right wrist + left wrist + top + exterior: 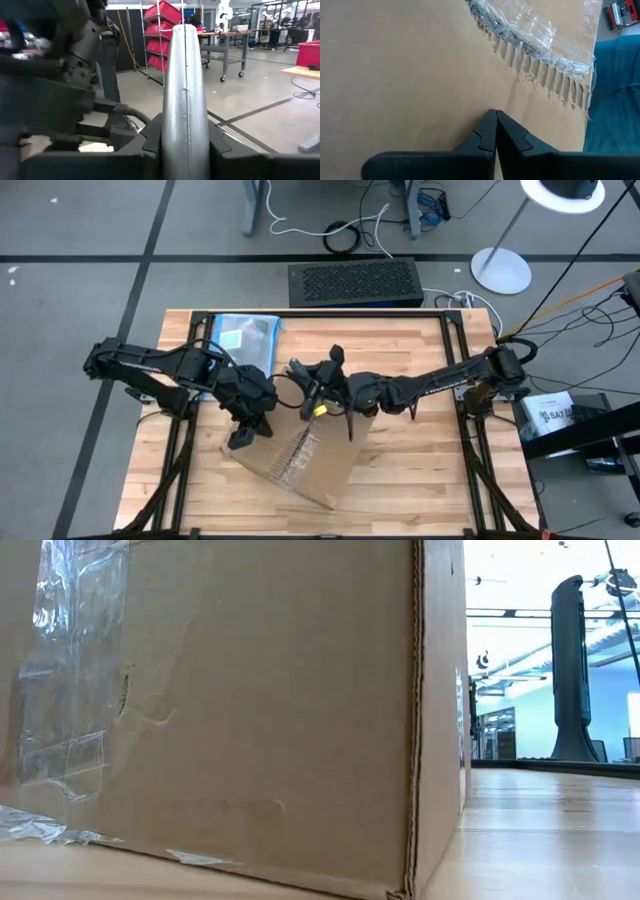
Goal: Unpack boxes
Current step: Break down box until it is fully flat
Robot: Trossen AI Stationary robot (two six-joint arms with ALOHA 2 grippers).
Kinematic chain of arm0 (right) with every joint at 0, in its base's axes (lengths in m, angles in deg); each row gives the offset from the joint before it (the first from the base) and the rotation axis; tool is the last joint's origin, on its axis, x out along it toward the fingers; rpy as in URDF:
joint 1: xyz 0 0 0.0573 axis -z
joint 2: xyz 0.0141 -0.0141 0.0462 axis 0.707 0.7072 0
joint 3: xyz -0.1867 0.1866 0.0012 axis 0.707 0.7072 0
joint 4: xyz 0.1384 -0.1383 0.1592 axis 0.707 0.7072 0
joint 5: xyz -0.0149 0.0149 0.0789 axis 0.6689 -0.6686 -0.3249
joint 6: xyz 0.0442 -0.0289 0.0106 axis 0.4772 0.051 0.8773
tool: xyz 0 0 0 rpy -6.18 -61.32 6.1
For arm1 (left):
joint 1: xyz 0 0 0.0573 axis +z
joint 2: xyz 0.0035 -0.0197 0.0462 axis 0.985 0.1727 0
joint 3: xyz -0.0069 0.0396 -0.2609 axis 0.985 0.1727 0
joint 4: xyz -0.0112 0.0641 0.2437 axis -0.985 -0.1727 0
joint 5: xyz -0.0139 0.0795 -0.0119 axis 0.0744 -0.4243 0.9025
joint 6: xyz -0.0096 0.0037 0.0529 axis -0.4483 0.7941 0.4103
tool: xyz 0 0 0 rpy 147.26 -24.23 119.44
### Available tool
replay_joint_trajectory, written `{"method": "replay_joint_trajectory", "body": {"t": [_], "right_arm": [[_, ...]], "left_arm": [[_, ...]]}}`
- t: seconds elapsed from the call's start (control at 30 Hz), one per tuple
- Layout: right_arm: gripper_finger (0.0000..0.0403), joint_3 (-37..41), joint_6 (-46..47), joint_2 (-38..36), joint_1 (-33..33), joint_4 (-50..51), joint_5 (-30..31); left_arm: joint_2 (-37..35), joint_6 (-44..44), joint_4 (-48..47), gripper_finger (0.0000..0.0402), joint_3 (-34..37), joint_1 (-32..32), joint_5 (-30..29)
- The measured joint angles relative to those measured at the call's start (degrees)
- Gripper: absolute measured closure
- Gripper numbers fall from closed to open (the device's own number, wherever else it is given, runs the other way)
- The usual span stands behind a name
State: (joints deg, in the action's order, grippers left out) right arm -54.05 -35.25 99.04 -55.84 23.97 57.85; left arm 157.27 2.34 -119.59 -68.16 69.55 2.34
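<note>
The box (230,710) is seen closest in the low view, where its brown side wall fills most of the picture and rests on the wooden table (540,840); clear tape (60,680) is peeling from it. From above, the box (295,460) lies skewed near the front middle of the table (420,480), probably turned so that its taped seam can be reached by both arms.

The left gripper (243,432) is over the left part of the box's top. In the left wrist view its fingers (492,131) are pressed together with nothing between them, the tips resting on or just above bare cardboard beside a torn corrugated edge with crumpled tape (530,30). The closed tips seem meant to push or steady the panel, not to grasp it.

The right gripper (335,395) is held just behind the box's rear edge, near the left one. In its wrist view its fingers (185,85) are closed on a long silver tool and pointed outward at the room, so no hold on the box is made.

Farther back, a clear pouch (243,335) lies at the table's rear left, and a black grille-topped unit (355,283) stands on the floor beyond the table.
</note>
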Motion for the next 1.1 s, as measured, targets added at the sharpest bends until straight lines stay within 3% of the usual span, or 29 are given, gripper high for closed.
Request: {"method": "replay_joint_trajectory", "body": {"t": [0.23, 0.43, 0.57, 0.77, 0.87, 1.1], "right_arm": [[0.034, 0.0, -2.2, -3.9, 1.6, -7.1, -0.2], [0.034, 0.0, -2.2, -6.4, 2.5, -14.4, -5.5], [0.034, 0.0, -2.1, -7.6, 2.8, -19.2, -8.6], [0.034, 0.0, -0.4, -10.6, 2.9, -19.1, -9.6], [0.0338, 0.0, 1.2, -11.7, 2.7, -17.3, -12.9], [0.034, 0.0, 5.1, -13.5, -0.5, -7.2, -12.9]], "left_arm": [[-2.0, 0.0, 3.5, 0.0392, 0.2, 0.0, -0.5], [-4.7, -1.6, 8.5, 0.0392, 0.3, 0.1, -2.1], [-7.2, -2.7, 13.2, 0.0392, 0.2, 0.1, -8.0], [-11.4, -2.6, 20.4, 0.0392, 0.2, 0.9, -14.7], [-13.1, -2.3, 26.0, 0.0392, 0.2, 1.7, -18.5], [-16.1, 4.2, 46.8, 0.0391, 0.0, 4.0, -24.6]]}}
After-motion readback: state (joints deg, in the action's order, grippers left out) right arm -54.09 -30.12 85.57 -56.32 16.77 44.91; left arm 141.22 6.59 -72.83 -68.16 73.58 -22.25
